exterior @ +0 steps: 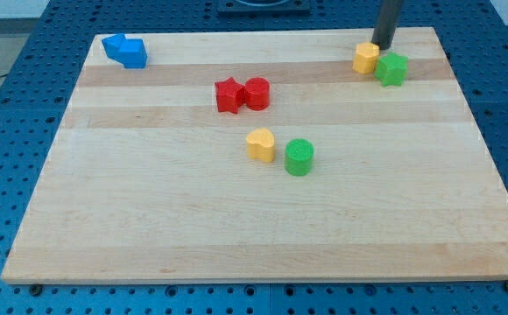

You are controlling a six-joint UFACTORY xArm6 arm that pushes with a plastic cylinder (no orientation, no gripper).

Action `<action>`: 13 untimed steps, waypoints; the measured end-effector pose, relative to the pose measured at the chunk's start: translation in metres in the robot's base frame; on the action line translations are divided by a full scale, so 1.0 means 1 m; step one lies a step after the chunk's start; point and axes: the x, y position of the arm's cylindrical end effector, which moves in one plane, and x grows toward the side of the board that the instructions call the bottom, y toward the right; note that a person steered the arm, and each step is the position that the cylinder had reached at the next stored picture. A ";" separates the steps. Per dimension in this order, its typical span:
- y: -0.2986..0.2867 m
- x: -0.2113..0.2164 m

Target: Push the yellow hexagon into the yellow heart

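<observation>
The yellow hexagon (pixel 365 58) lies near the view's top right on the wooden board, touching a green star (pixel 392 68) on its right. The yellow heart (pixel 260 143) lies near the board's middle, well down and to the left of the hexagon. My tip (pixel 382 44) stands just above and to the right of the hexagon, close to its upper edge, at the board's top edge.
A green cylinder (pixel 299 157) sits just right of the heart. A red star (pixel 229 94) and a red cylinder (pixel 257 93) touch each other above the heart. Two blue blocks (pixel 125 50) lie at the top left corner. The board (pixel 149 219) rests on a blue pegboard.
</observation>
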 end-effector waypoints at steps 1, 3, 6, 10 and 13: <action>-0.006 0.021; -0.042 0.024; -0.061 0.027; -0.081 0.058; -0.107 0.108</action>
